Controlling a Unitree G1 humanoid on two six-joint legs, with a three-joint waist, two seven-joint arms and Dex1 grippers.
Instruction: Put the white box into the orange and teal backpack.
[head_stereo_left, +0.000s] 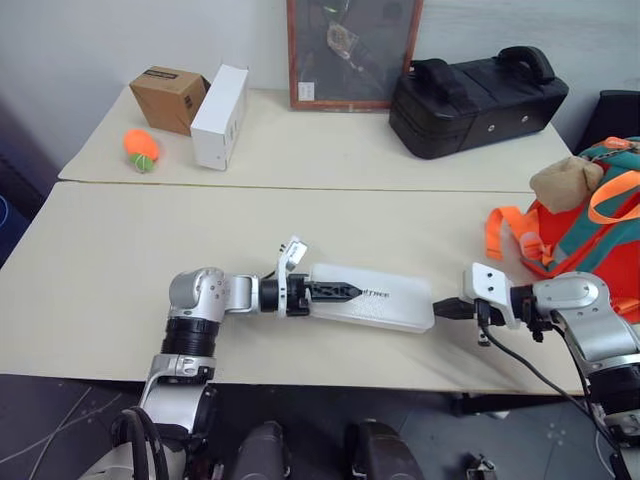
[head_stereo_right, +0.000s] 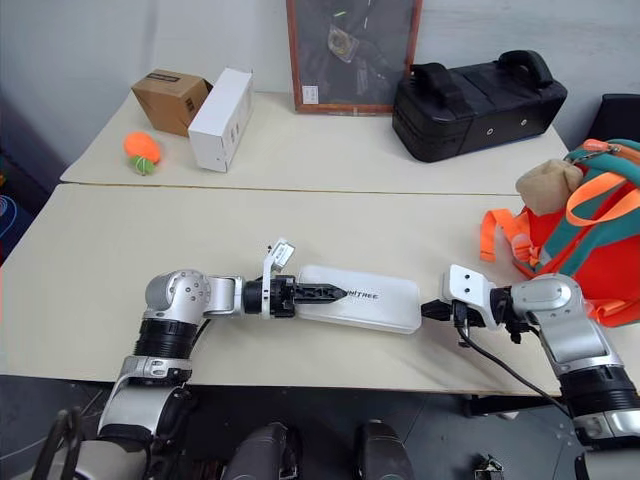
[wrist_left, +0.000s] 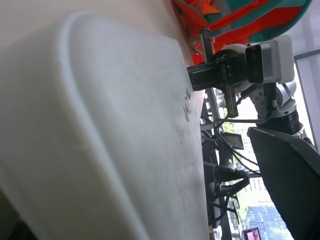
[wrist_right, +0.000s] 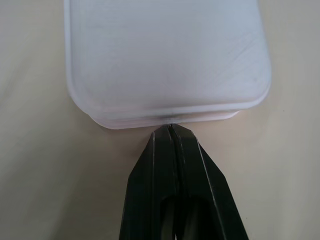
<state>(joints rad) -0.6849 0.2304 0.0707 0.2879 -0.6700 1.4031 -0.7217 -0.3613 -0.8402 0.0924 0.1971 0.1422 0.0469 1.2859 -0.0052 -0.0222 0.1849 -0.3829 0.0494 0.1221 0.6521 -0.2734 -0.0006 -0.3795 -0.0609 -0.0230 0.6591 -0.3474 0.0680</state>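
white box (head_stereo_left: 385, 296) between both tools

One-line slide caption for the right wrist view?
Shut right tool presses its tip against the white box's rounded edge on the table.

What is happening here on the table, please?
The robot is working on the white box, which lies flat on the near table. Its left hand reaches over the box's left end, one black finger lying on the top face. The right hand, its fingers shut, meets the box's right edge with its tips. The orange and teal backpack sits at the table's right side, apart from the box, so the box is not yet inside it.
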